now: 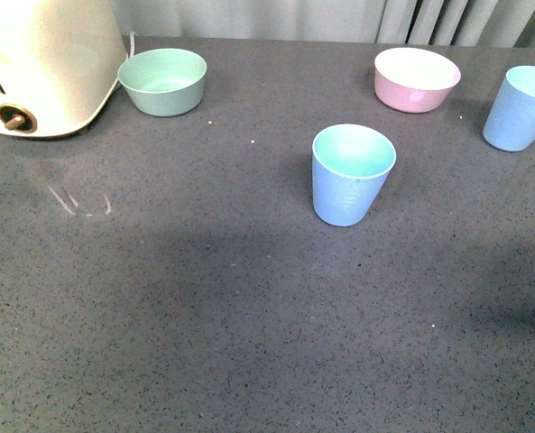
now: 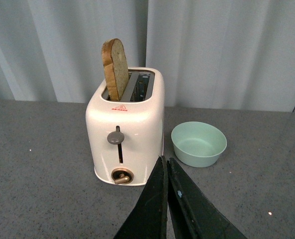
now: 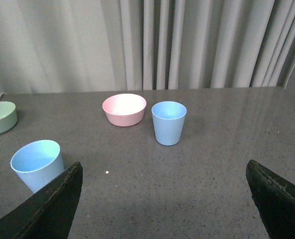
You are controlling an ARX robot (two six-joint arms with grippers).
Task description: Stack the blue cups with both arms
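Two light blue cups stand upright on the grey table. One blue cup (image 1: 353,174) is near the middle; the other blue cup (image 1: 521,107) is at the far right edge of the front view. Neither arm shows in the front view. In the right wrist view the far cup (image 3: 168,122) stands beside the pink bowl and the near cup (image 3: 38,164) is just beyond one finger. My right gripper (image 3: 164,172) is open and empty. My left gripper (image 2: 166,160) is shut and empty, pointing at the toaster; no cup shows in its view.
A cream toaster (image 1: 41,63) with a bread slice (image 2: 115,68) stands at the back left. A mint-green bowl (image 1: 163,81) sits beside it. A pink bowl (image 1: 416,78) sits at the back right, left of the right cup. Grey curtains hang behind the table.
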